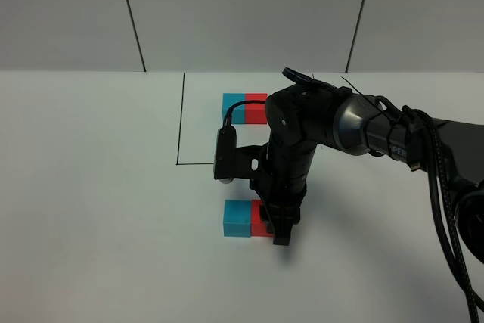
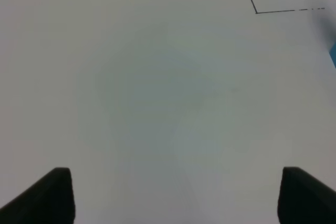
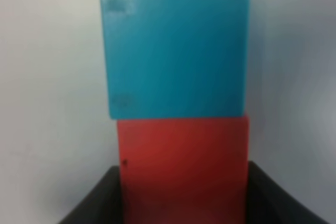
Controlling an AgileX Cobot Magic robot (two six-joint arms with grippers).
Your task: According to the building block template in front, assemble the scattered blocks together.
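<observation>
Right wrist view showed the right gripper (image 3: 181,195) clamped on the red cube (image 3: 182,166), with the cyan cube (image 3: 176,45) flush against it beyond the fingertips, matching the template (image 1: 245,109). Releasing looked next. The left gripper (image 2: 173,198) stood open, empty.

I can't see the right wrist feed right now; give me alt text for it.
A red cube sits between the right gripper fingers, its far face flush against a cyan cube, the two forming one straight bar on the white table. The picture is close and slightly blurred.
</observation>
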